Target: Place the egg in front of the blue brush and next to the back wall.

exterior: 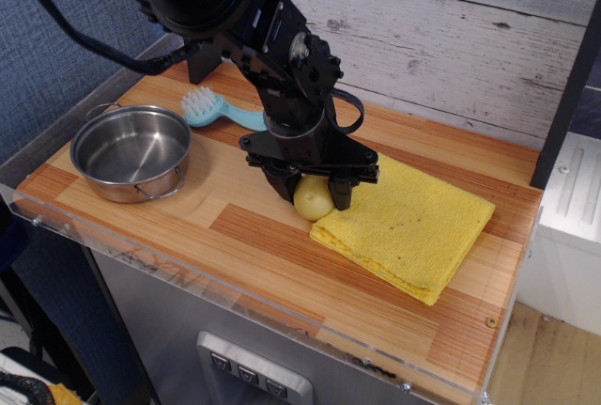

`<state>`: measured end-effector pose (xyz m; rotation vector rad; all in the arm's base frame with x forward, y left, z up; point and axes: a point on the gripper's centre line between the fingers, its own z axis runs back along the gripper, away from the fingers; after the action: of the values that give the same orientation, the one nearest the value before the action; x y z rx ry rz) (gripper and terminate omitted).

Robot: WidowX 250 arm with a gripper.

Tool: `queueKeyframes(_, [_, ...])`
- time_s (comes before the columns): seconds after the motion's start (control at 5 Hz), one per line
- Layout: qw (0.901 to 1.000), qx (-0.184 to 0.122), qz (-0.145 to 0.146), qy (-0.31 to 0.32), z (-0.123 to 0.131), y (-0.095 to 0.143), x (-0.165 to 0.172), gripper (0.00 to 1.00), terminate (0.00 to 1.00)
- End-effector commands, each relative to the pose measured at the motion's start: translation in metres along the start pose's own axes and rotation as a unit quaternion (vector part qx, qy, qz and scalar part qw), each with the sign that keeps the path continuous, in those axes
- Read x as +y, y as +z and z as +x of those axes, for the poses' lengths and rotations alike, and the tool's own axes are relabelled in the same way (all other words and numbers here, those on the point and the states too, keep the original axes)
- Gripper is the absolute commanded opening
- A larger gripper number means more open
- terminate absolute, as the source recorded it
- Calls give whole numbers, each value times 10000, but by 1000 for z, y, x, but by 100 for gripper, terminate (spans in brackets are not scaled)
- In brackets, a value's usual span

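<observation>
The pale yellow egg [314,201] lies on the wooden table, touching the left edge of the folded yellow cloth [409,223]. My black gripper [310,189] is lowered over the egg, with one finger on each side of it. The jaws look open, slightly wider than the egg. The light-blue brush [212,110], with white bristles, lies at the back left; my arm hides the end of its handle. The whitewashed plank back wall [451,38] runs behind the table.
A steel pot [131,151] stands at the left front. A blue textured side wall [47,57] is on the left. A black post [199,55] stands at the back left corner. The table's front edge [235,297] has a clear plastic lip.
</observation>
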<state>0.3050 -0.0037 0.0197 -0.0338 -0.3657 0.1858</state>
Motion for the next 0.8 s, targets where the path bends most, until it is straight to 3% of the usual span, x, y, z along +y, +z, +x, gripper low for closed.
queueKeyframes(0.0, [9994, -331, 3, 31, 13, 31, 5, 0, 0])
queueKeyframes(0.6, [9966, -704, -252, 358, 31, 99, 10, 0, 0])
